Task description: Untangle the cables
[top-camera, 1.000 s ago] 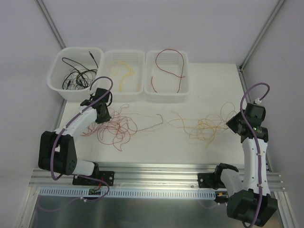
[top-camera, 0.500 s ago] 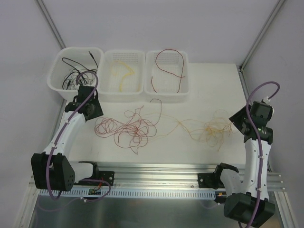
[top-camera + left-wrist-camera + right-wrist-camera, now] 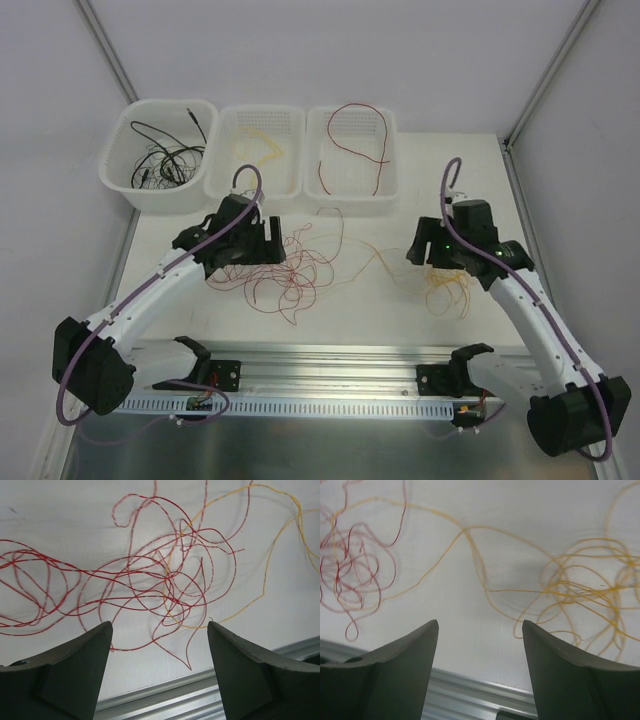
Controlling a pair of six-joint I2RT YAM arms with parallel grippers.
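**Operator:** Tool status?
**Technician:** Two tools, left tool (image 3: 158, 626) and right tool (image 3: 480, 622): jaws apart, nothing held.
**Operator:** Cables?
**Technician:** Two tangles on the worktop (image 3: 380, 310): red cables (image 3: 290, 272), yellow cables (image 3: 447, 285). Three baskets (image 3: 285, 192) hold more.

3 white bins (image 3: 150, 198) (image 3: 255, 195) (image 3: 393, 170); 2 hands (image 3: 159, 625) (image 3: 480, 622); 1 red tangle (image 3: 167, 582), 1 yellow tangle (image 3: 580, 596).
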